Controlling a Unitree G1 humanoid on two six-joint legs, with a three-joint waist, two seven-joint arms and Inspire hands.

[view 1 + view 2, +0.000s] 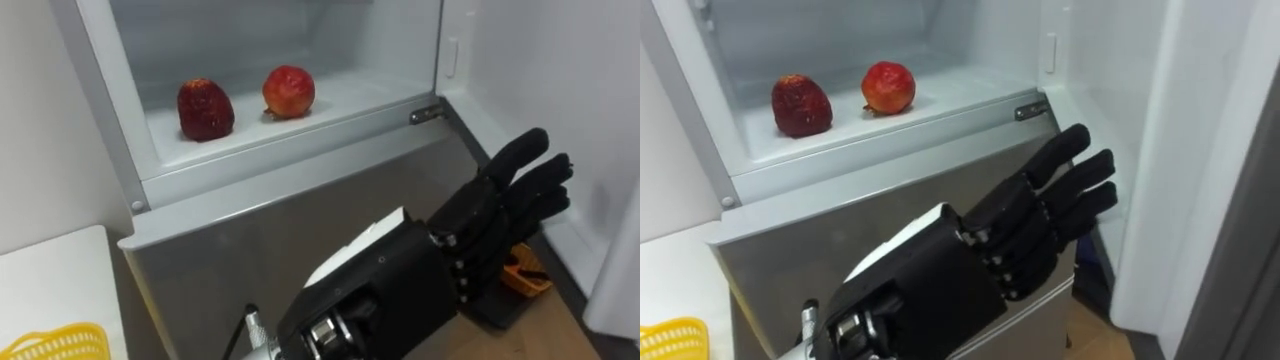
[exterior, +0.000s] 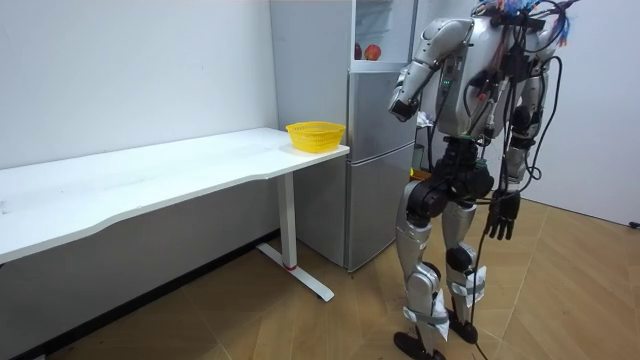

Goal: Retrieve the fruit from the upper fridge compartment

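The upper fridge compartment (image 1: 350, 100) stands open. On its white shelf lie two red fruits: a dark red one (image 1: 205, 110) to the left and a brighter round one (image 1: 289, 91) to its right. My left hand (image 1: 510, 200) is open, its fingers straight and pointing up and to the right. It hovers in front of the grey lower door (image 1: 260, 230), below and to the right of the fruits, touching nothing. In the room view my right hand (image 2: 500, 215) hangs open at my side, and I stand upright facing the fridge.
The upper fridge door (image 1: 1200, 150) stands swung open on my right. A white table (image 2: 180, 170) runs along the wall on my left, with a yellow basket (image 2: 315, 133) at its fridge end. A small orange thing (image 1: 525, 275) lies by the fridge.
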